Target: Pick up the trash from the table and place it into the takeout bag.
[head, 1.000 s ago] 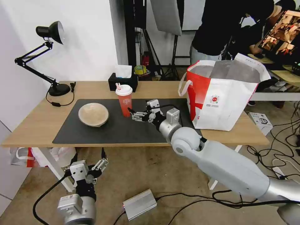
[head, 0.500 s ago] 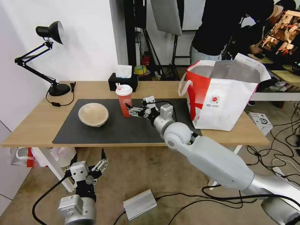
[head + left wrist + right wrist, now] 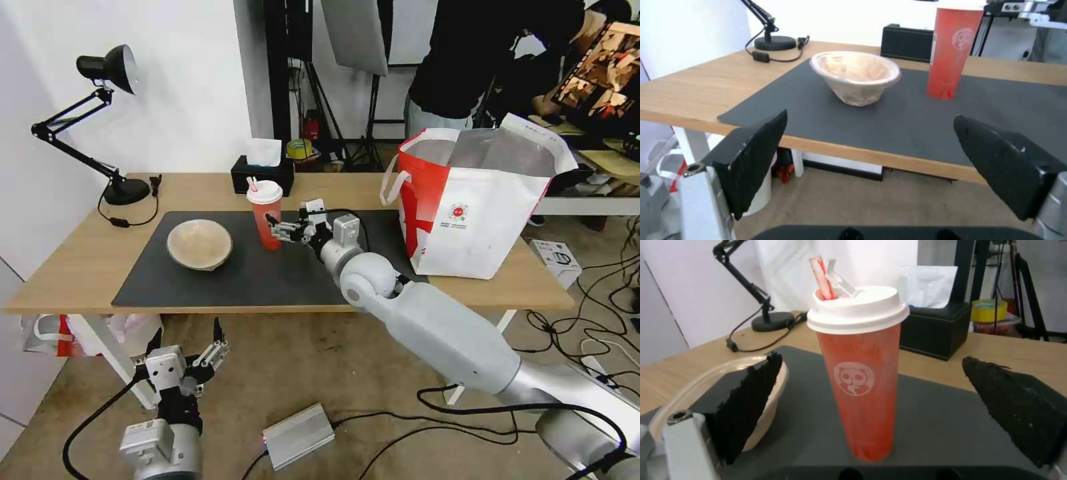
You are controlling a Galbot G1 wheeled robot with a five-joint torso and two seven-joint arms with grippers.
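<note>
At frame centre the right gripper (image 3: 275, 230) spreads its fingers beside the cup (image 3: 265, 213) — ready to clasp; left gripper (image 3: 189, 347) parked low, released.

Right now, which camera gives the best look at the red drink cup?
The right wrist view: the red drink cup stands close between the open right claw's fingers, lid, straw and logo plain. The head view shows it whole but small; the left wrist view cuts off its lid.

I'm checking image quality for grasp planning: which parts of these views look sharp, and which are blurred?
Right wrist view: cup sharp, claw fingers soft-edged up close. Left wrist view: fingers blurred, bowl slightly soft. Head view: even light, faint shadows on the mat.
</note>
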